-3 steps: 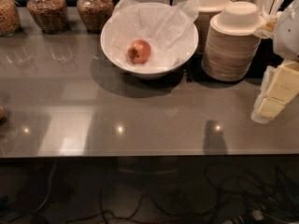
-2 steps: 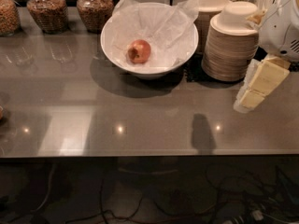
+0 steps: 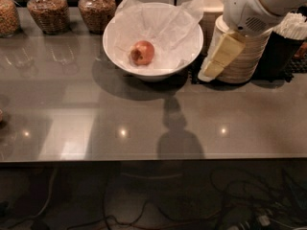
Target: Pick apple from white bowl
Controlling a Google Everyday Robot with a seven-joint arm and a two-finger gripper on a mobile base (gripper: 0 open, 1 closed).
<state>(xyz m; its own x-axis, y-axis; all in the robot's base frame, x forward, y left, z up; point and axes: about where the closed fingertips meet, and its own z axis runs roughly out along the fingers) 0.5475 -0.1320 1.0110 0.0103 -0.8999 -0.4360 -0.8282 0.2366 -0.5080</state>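
The small reddish-orange apple lies inside the large white bowl, left of its middle, on crinkled white paper. The bowl stands at the back centre of the grey glossy table. My gripper, cream-coloured and hanging from the white arm, points down and to the left. It sits just right of the bowl's right rim, above the table and in front of a stack of beige bowls. It holds nothing and is apart from the apple.
Stacks of beige disposable bowls stand right of the white bowl on a black mat. A dark holder with white sticks is at the far right. Jars of grains line the back left. Cables lie under the table's front edge.
The arm and gripper have swung left from the right edge of the view, ending beside the white bowl's right rim. The apple and bowl have not moved.
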